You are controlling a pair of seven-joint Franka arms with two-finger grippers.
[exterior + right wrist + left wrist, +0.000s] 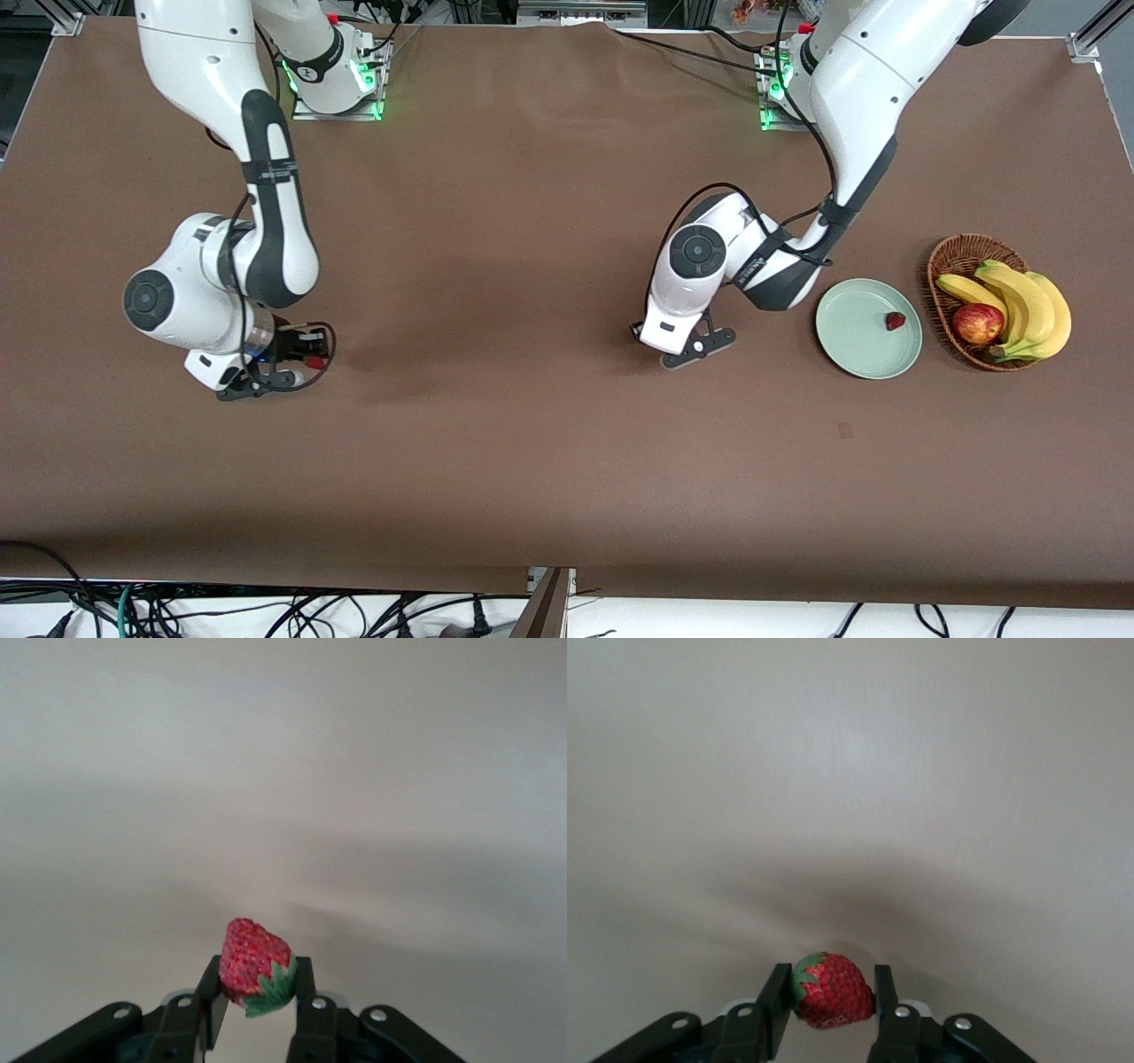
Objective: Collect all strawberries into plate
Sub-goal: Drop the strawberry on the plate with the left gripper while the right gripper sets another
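Each end effector, left [831, 1003] and right [259, 994], pinches a strawberry: [831, 992], [253, 964]. A third strawberry [896, 321] lies in the plate [846, 350]. Lift straight, travel low, release over bare plate.

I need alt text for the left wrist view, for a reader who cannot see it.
The left gripper is shut on a red strawberry with a green top, one black finger on each side. Only the plain table cloth shows around it.
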